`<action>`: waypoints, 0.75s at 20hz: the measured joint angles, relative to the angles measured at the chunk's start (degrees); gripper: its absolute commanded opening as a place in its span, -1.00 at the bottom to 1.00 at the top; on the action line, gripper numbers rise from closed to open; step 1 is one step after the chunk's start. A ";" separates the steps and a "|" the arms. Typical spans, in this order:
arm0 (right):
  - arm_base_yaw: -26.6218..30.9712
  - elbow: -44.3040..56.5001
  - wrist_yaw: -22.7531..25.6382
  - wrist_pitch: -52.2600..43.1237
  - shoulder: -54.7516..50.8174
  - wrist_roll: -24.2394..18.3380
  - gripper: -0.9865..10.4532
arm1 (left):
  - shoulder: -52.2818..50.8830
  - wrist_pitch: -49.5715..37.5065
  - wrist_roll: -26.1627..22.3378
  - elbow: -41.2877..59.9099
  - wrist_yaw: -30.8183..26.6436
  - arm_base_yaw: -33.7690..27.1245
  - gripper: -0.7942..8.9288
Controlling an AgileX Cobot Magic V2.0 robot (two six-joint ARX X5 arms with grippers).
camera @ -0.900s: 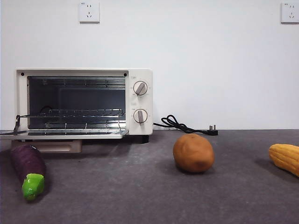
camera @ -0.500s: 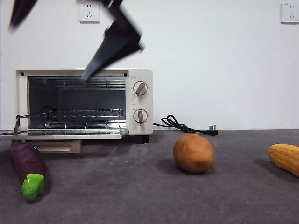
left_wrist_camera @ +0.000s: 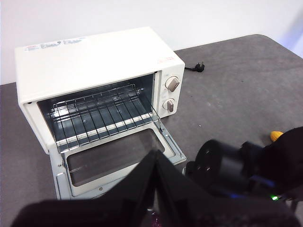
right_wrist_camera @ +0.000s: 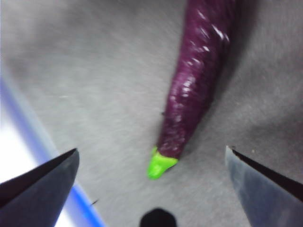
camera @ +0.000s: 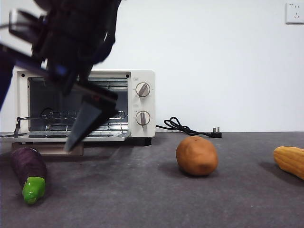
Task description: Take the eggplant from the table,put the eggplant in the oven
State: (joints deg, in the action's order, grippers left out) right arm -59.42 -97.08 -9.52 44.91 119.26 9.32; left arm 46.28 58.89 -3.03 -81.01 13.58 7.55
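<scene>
The dark purple eggplant (camera: 28,166) lies on the grey table (camera: 142,199) at the front left, its green cap toward the camera. My right gripper (camera: 35,128) hangs just above it, open, in front of the oven. The right wrist view has the eggplant (right_wrist_camera: 199,71) lying between the spread jaws of the right gripper (right_wrist_camera: 151,150), untouched. The cream-white oven (camera: 142,102) stands behind with its door (camera: 66,137) folded down and the wire rack showing. My left gripper (left_wrist_camera: 155,158) is shut and empty, high above the oven (left_wrist_camera: 94,56).
An orange-brown potato (camera: 196,156) sits at mid-table. A yellow corn cob (camera: 289,160) lies at the right edge. The oven's black cord and plug (camera: 183,127) trail along the back by the wall.
The right arm has dropped from the top left of the front view to just above the eggplant. The eggplant, potato and corn have not moved.
</scene>
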 measured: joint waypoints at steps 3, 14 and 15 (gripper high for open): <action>0.00 0.00 2.27 0.00 1.16 1.57 0.13 | 0.00 0.00 -0.02 0.00 0.00 0.00 -0.85; -1.60 -0.02 4.66 -1.51 2.21 5.11 0.03 | 0.00 0.31 -0.72 0.00 0.00 0.00 -0.85; -1.84 -0.02 4.72 -1.46 2.47 5.29 0.03 | 0.00 0.31 -0.85 0.00 0.00 0.00 -0.85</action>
State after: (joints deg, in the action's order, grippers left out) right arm -61.25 -97.10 -4.80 43.44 121.73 14.61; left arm 46.28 59.20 -3.88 -81.01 13.58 7.55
